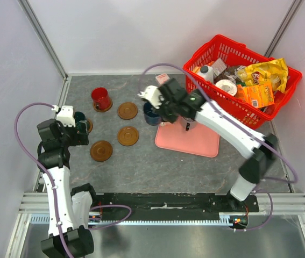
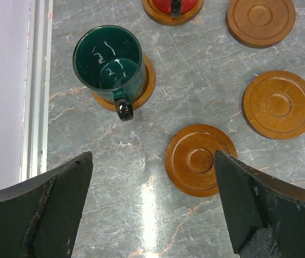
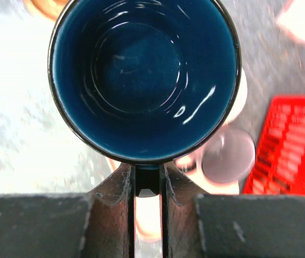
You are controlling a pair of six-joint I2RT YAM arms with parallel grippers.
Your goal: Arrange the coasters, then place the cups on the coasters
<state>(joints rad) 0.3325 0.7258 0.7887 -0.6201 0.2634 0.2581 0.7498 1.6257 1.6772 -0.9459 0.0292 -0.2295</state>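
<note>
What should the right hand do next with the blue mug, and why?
Probably carry the navy mug left onto the nearest bare coaster. The right hand is shut on its handle, and the red mug and green mug already sit on coasters.

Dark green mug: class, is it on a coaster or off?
On: the dark green mug sits on a coaster, its brown rim showing underneath.

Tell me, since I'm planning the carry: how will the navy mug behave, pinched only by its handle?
The navy mug looks glazed and glossy, so it is probably rigid and somewhat slippery. The right gripper has its jaws shut on the handle alone, so the body may swing or twist if jolted. It looks empty, so likely light, yet breakable if dropped.
</note>
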